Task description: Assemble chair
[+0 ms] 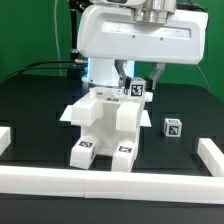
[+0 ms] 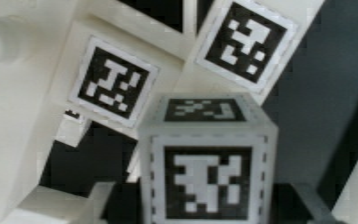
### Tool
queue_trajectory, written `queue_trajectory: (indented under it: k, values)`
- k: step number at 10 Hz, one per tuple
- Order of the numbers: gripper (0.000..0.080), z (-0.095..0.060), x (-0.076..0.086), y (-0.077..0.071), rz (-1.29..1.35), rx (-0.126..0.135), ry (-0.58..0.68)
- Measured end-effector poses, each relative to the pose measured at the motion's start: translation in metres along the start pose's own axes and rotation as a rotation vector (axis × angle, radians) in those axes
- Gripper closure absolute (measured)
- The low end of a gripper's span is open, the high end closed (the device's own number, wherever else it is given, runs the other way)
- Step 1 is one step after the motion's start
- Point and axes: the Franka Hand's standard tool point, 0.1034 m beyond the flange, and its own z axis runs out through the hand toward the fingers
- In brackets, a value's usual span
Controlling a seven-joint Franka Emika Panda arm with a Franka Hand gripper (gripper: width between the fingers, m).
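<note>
- Chair (image 1: 100, 125): the part-built block stands mid-table, behind the front bar (image 1: 110, 181). Its long axis runs back to front, and its two tagged ends point at the bar.
- Held cube: this tagged piece hangs just above the chair's rear. It is near upright, slightly tilted.
- Cube (image 1: 172, 127): it lies loose on the table, well apart on the exterior view's right.
- Gripper (image 1: 136, 82): my jaws look clamped on the held cube, one on either side.
- Risk: I judge the tilt could make the held cube catch the chair's edge and jam, or shove the chair sideways. If my hold is shallow, the held cube could twist when I press.
</note>
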Motion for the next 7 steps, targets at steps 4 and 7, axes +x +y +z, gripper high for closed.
queue_trajectory:
  k: [4, 7]
  values:
    - [0.0487, 0.0, 0.0, 0.0, 0.0, 0.0, 0.0]
    - [0.0309, 0.0, 0.0, 0.0, 0.0, 0.0, 0.0]
